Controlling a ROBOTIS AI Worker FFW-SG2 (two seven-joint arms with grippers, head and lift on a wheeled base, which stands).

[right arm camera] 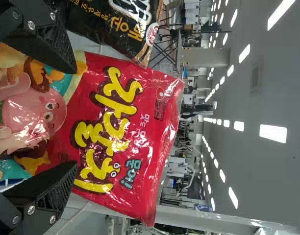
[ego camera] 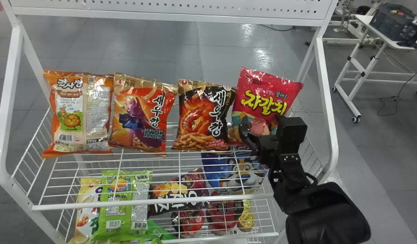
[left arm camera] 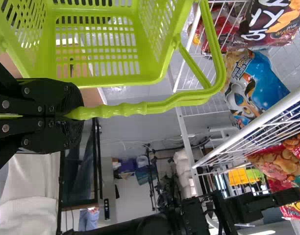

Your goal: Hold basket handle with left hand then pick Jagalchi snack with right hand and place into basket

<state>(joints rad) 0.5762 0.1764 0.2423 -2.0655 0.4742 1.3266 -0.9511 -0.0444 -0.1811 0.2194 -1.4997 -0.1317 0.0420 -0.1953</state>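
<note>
L claw (left arm camera: 74, 115) clamped on handle (left arm camera: 162, 105) of green basket (left arm camera: 108, 82). R claw (ego camera: 261, 122) spread apart, lower pt. of red Jagalchi snack (ego camera: 265, 96) btwn fingers; snack's on wire shelf (ego camera: 154, 202), just R of blk. snack bag (ego camera: 203, 117).

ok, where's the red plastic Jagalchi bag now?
Head view: the Jagalchi bag is at the right end of the upper white wire shelf, beside the black-and-orange snack bag, between the open fingers of the black right gripper.
</note>
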